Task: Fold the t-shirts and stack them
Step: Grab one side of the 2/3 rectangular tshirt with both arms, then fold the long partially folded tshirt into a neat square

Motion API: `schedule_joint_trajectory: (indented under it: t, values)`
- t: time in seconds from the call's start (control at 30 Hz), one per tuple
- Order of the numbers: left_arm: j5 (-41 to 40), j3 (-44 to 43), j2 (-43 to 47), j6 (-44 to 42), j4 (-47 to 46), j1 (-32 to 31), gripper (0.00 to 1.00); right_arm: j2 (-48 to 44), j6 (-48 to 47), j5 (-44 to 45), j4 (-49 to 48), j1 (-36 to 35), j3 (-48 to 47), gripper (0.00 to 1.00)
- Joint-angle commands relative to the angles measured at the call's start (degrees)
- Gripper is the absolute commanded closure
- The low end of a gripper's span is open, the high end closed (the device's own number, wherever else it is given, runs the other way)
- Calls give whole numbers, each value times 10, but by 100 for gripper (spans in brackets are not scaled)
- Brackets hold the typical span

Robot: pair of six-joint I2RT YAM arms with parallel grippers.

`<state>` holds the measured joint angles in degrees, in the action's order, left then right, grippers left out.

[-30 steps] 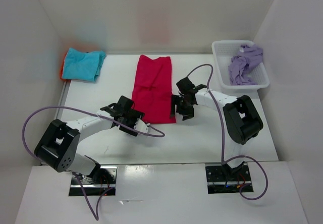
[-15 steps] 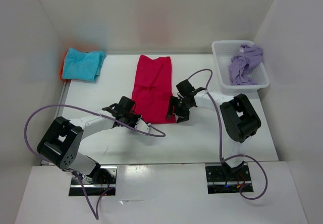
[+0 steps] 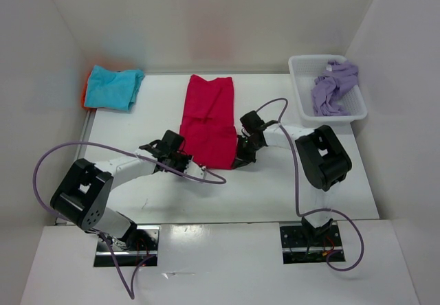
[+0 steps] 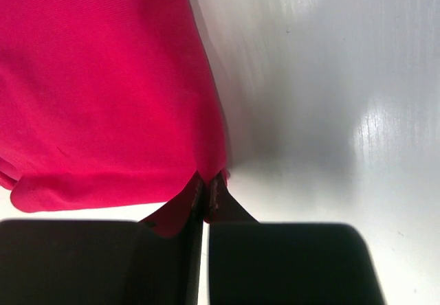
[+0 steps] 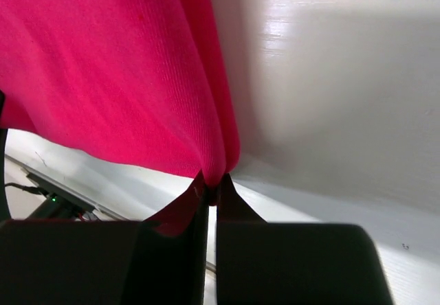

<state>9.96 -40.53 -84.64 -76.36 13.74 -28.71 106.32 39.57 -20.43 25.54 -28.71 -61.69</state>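
Note:
A red t-shirt (image 3: 209, 119), folded into a long strip, lies in the middle of the table. My left gripper (image 3: 185, 160) is shut on its near left corner, the cloth pinched between the fingertips (image 4: 206, 188). My right gripper (image 3: 238, 158) is shut on the near right corner, red t-shirt fabric (image 5: 130, 71) bunched at the tips (image 5: 212, 185). A folded turquoise t-shirt (image 3: 113, 87) rests at the far left on something orange. A crumpled lilac t-shirt (image 3: 333, 86) fills the white basket (image 3: 301, 95) at the far right.
White walls close in the table on the left, the back and the right. Purple cables (image 3: 289, 123) loop off both arms over the table. Both arm bases (image 3: 127, 243) sit at the near edge.
Both grippers came in to the red shirt's near corners and shut on them; a second ago both were open, just off the hem.

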Motion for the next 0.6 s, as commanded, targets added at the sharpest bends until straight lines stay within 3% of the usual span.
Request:
schedule_joint_trajectory:
  t: [0.0, 0.27, 0.43, 0.57]
  values:
    - [23, -38, 1, 33, 56, -2, 100, -7, -19, 22, 19, 9, -4, 100]
    - [42, -73, 78, 105, 262, -27, 100, -160, -26, 2, 108, -6, 62, 100]
    - [60, -89, 165, 147, 377, -94, 100, -244, 17, -3, 172, -84, 89, 100]
    - [85, -139, 202, 152, 491, -94, 100, -330, 65, -36, 195, -131, 112, 100]
